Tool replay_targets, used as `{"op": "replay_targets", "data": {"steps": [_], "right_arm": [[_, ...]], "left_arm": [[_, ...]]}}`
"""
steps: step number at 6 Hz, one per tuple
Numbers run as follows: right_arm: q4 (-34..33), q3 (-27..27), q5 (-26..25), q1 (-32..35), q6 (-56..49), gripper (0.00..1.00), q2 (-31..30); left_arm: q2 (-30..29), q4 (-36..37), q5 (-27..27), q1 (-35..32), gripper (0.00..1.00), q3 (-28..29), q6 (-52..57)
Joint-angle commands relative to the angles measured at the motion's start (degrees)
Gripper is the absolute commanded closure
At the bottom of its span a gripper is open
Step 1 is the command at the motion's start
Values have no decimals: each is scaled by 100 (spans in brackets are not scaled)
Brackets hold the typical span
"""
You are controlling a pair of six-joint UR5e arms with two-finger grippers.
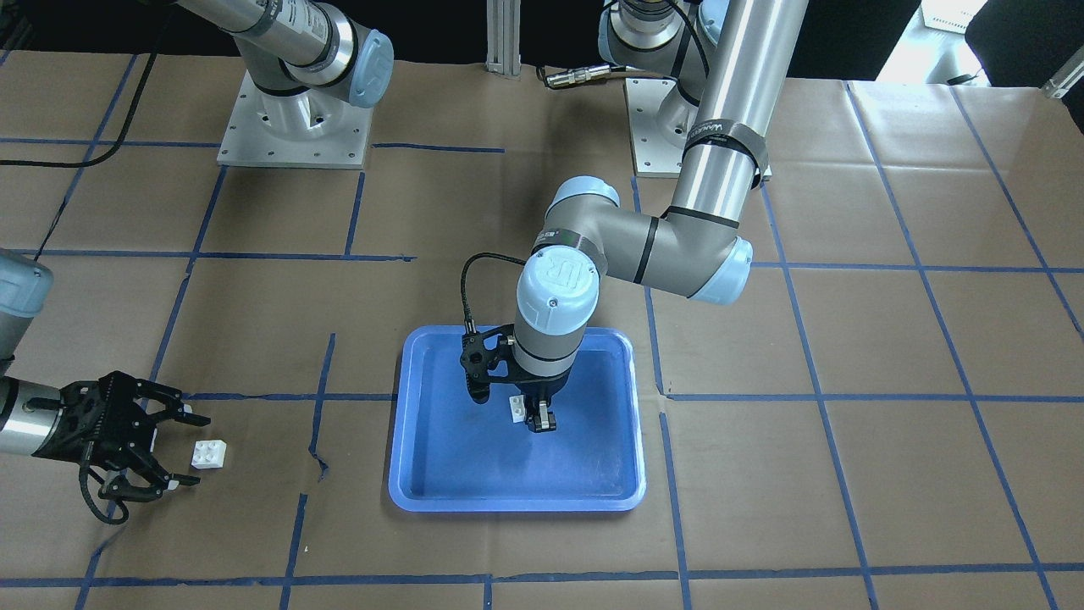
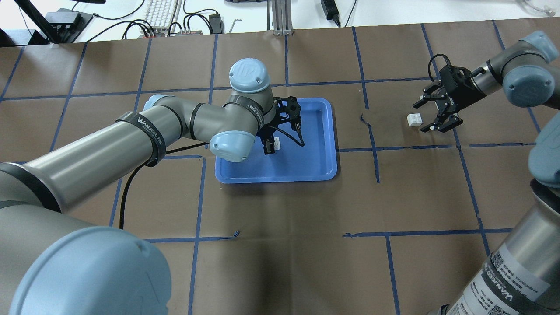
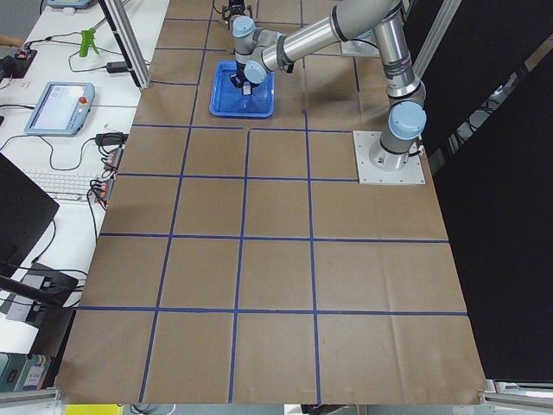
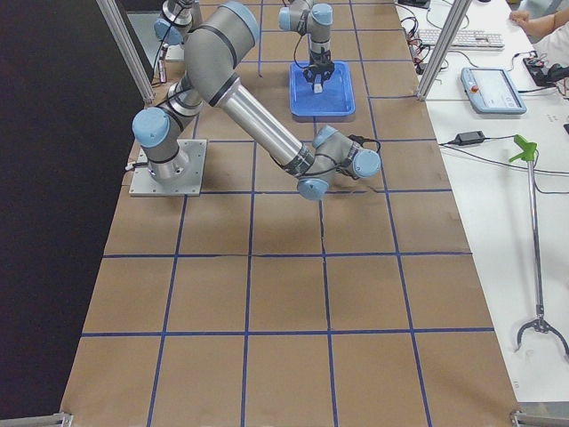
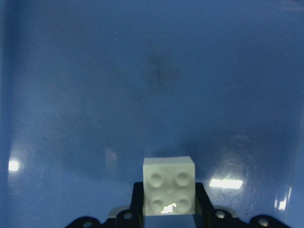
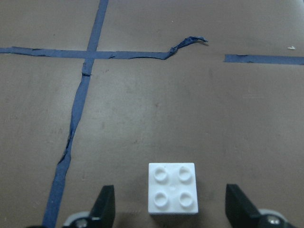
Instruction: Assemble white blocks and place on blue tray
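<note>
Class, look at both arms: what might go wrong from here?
1. The left tool grips the held white block over the blue tray; pressing could twist it loose.
2. The right tool is open around the loose white block; an uneven close may skid it across the paper.

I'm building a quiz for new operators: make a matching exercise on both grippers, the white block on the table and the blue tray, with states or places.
1 left gripper
2 right gripper
3 loose white block
4 blue tray

A open
B on the brown paper
C shut on the held white block
D beneath the left gripper

Pairs: 1-C, 2-A, 3-B, 4-D
</note>
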Motion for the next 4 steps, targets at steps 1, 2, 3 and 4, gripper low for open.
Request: {"op": "replay_targets", "data": {"steps": [1,2,3,4], "right_arm": [[-2,0,0,0,-10,35,1],[-81,26,-9,0,-19,51,1],[-99,62,-17,0,-36,65,1],[-99,62,-18,0,-37,72,-8]], "left_arm": [[-29,26,-3,0,49,-3,-35],[-11,26,-3,0,2,-3,-9],[84,-9,6,0,2,49,0],[312,-279,49,95,1,171,26]]}}
